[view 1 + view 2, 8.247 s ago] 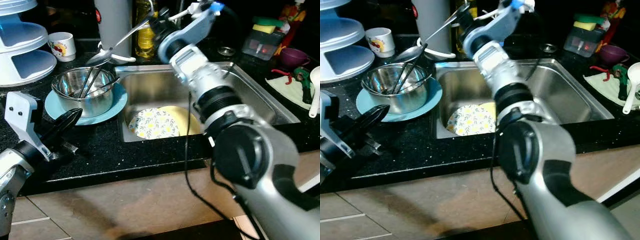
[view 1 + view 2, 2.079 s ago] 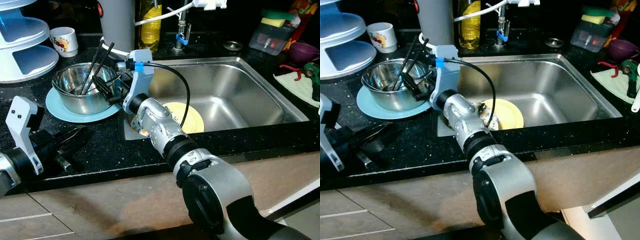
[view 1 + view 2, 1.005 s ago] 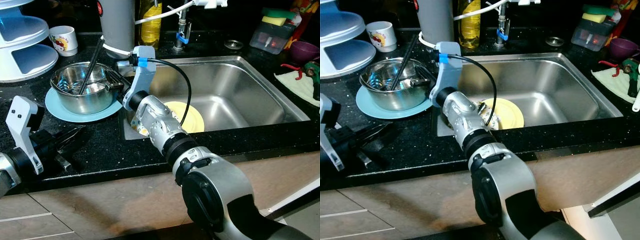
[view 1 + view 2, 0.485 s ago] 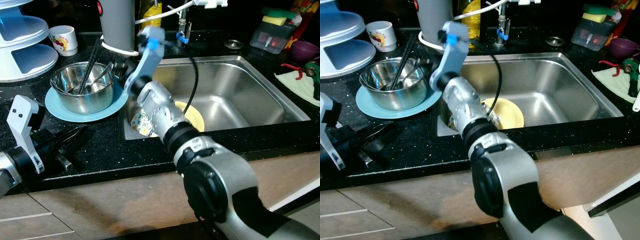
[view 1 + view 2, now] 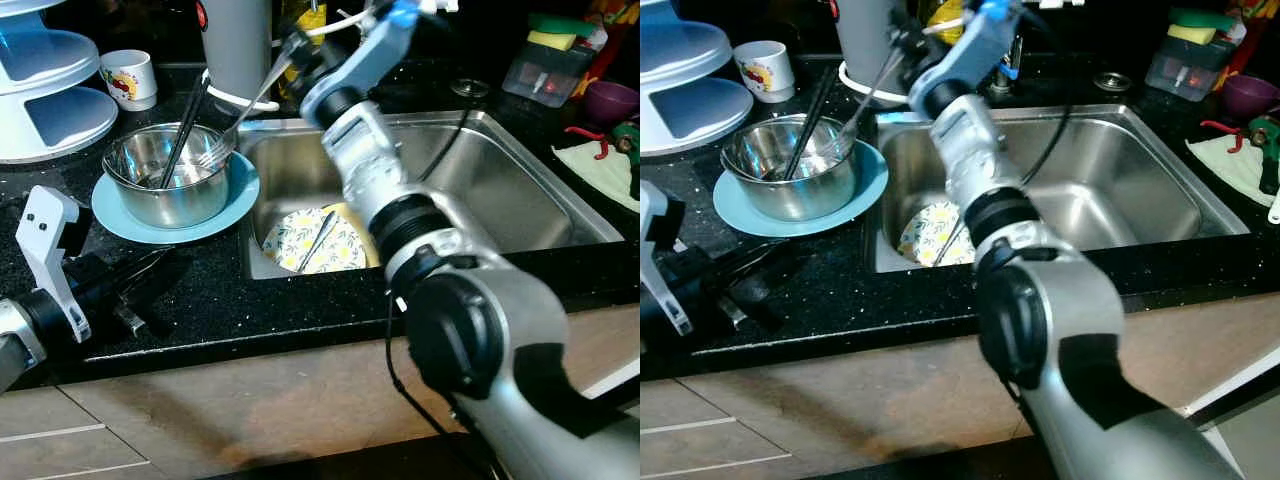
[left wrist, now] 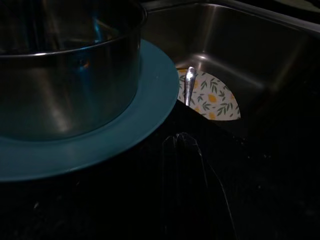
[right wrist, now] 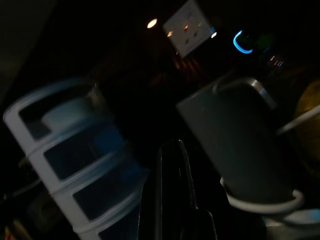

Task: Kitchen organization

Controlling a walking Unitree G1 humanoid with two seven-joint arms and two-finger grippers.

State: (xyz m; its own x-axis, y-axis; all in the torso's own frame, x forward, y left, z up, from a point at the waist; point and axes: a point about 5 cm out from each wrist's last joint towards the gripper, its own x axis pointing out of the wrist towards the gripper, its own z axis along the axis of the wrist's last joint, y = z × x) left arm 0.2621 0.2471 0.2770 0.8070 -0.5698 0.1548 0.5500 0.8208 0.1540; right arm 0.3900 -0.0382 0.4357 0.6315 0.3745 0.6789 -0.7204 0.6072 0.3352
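Steel bowl [image 5: 168, 175] sits on a teal plate [image 5: 235, 195] on the black speckled surface [image 5: 200, 300], just beside the left rim of the sink [image 5: 520, 190]; take the bowl as the landmark. Black chopsticks [image 5: 186, 125] lean out of it toward the back. The right tool [image 5: 296, 47] is raised behind and to the right of the bowl, its fingers pressed together on the handle of a fork [image 5: 240, 120], whose tines reach down to the bowl's right rim. The right arm stretches from the near right across the sink to get there.

To the right of the bowl, on the sink floor, lies a plate with a leaf-and-lemon pattern [image 5: 300, 240] overlapping a yellow plate [image 5: 358, 228], with a piece of cutlery [image 5: 318, 240] resting across the patterned one. The left wrist view shows that same utensil's shiny end [image 6: 189, 80] on the patterned plate beyond the teal plate's edge.

In front of the bowl and to its left, the left tool [image 5: 140, 275] rests low over the surface; whether its fingers are spread I cannot tell.

Behind the bowl stands a grey cylindrical appliance [image 5: 236, 45], with a small printed cup [image 5: 130, 78] and a tiered blue-and-white rack [image 5: 50, 90] to the left of it.
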